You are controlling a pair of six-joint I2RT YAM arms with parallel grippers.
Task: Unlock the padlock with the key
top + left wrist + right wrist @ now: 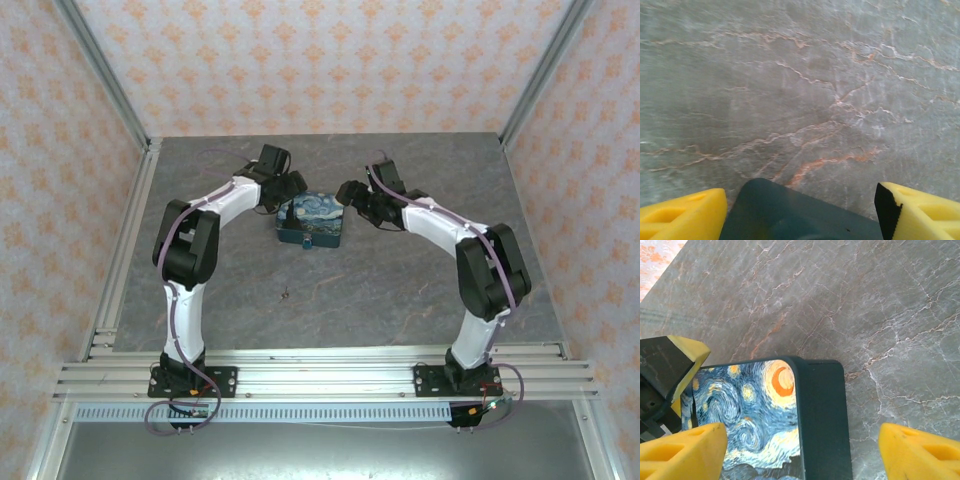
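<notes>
The starry-night painted box [312, 220] sits mid-table. On its near side hangs the tiny teal-blue padlock [304, 241]. A tiny dark thing that looks like the key [287, 294] lies on the table nearer the arms. My left gripper [287, 193] is at the box's left far corner, open, and the dark teal box corner [790, 212] lies between its yellow fingers [685, 215]. My right gripper [351, 194] is open at the box's right end, and its fingers [917, 452] straddle the painted lid [755, 415] and the dark side.
The grey marbled table [400, 290] stretches round the box. Patterned walls with metal corner posts close the back and sides. An aluminium rail [320, 380] at the near edge carries both arm bases. The left gripper's yellow-and-black finger [670, 362] shows in the right wrist view.
</notes>
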